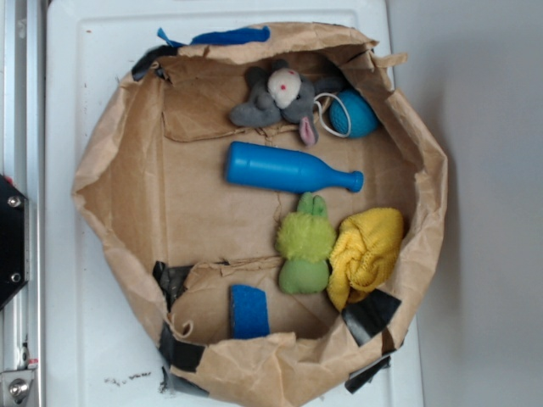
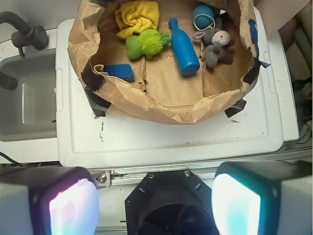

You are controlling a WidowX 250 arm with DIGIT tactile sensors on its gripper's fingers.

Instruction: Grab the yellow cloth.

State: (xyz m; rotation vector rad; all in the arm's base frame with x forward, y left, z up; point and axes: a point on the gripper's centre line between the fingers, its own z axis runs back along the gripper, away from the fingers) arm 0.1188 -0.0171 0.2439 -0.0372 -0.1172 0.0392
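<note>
White plastic is serving as the work surface (image 2: 161,142), with a grey sink (image 2: 24,98) sitting to its left in the wrist view.

Your gripper (image 2: 155,203) is hanging back at the near edge, well apart from everything. Its jaws are standing wide apart and holding nothing; only the two glowing pads (image 2: 73,208) are showing at the bottom corners of the wrist view. The exterior view is not showing the gripper at all.

Out from there, a paper bag (image 2: 161,105) is lying on the surface with its walls folded down into a shallow nest. Inside, the cloth (image 2: 138,17) is sitting bunched up at the far left, against the bag's wall. A green plush (image 2: 146,44) is touching it on the near side. A blue bottle (image 2: 183,46) is lying just right of the plush, and a grey mouse (image 2: 217,46) and a teal ball (image 2: 203,14) are lying further right. A blue sponge (image 2: 120,72) is resting near the left wall.

You are facing the approach now. Carry the gripper over the bag's near rim, high enough to clear the paper. Come down on the far half of the cloth, away from the plush, so that the fingers are not catching green fuzz. Aim for the raised fold at the middle, where I judge the bunched fabric is giving the jaws most to pinch. Watch the wall behind it.
</note>
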